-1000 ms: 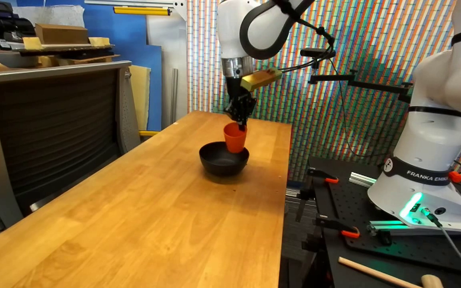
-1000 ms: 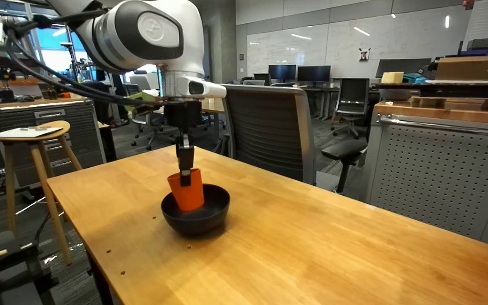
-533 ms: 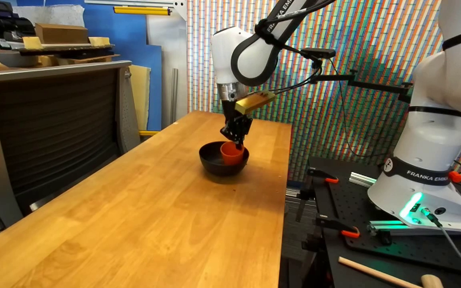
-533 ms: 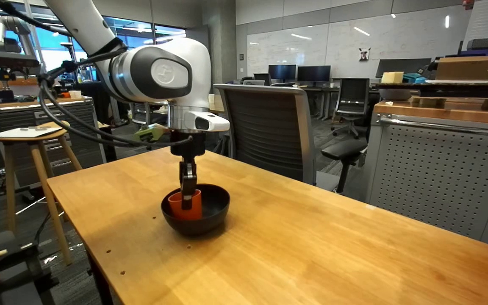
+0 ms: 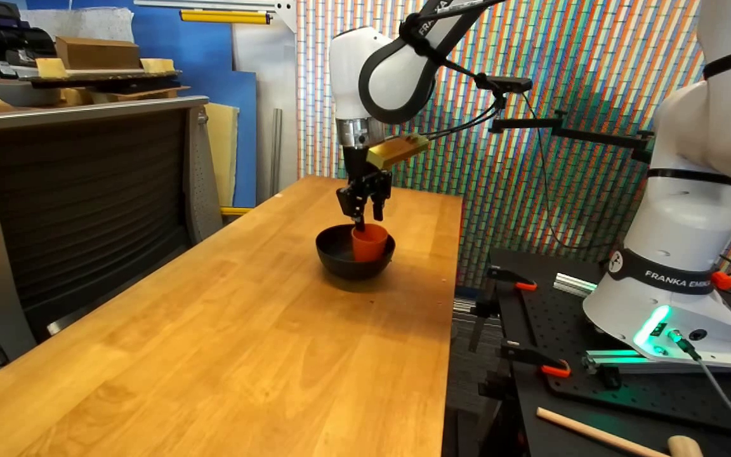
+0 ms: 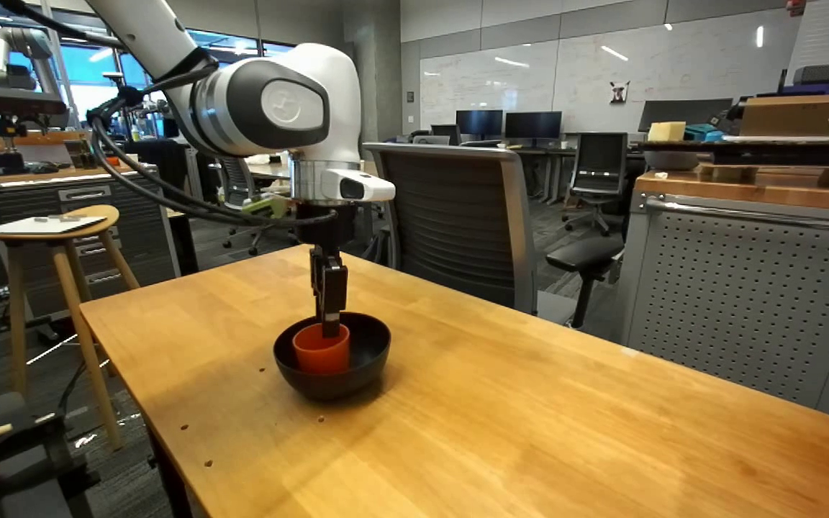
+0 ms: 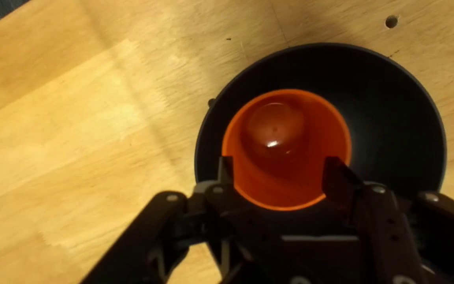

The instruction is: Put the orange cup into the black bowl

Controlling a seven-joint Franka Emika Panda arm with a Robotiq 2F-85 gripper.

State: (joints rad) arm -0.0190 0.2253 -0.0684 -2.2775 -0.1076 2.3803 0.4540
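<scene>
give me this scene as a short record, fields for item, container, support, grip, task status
item: orange cup, mouth up
container: black bowl, cup inside, off-centre
support: wooden table, under the bowl
grip: hand open, low over the cup; touching or not, cannot tell
task status: cup is in the bowl

Stands in an exterior view on a white tapered base [image 5: 689,311] at the right of the frame, ringed by a black band [image 5: 664,278] lettered FRANKA and lit by a green strip light [image 5: 652,325]. Bends a white rounded grey-edged arm [image 5: 397,82] into the upper centre. Carries a silver metal wrist collar [image 6: 306,180] upright, upper left of centre in an exterior view. Aims black jointed fingers [image 7: 339,183] downward, spread well apart in the wrist view, with tips near the centre and right of centre.
</scene>
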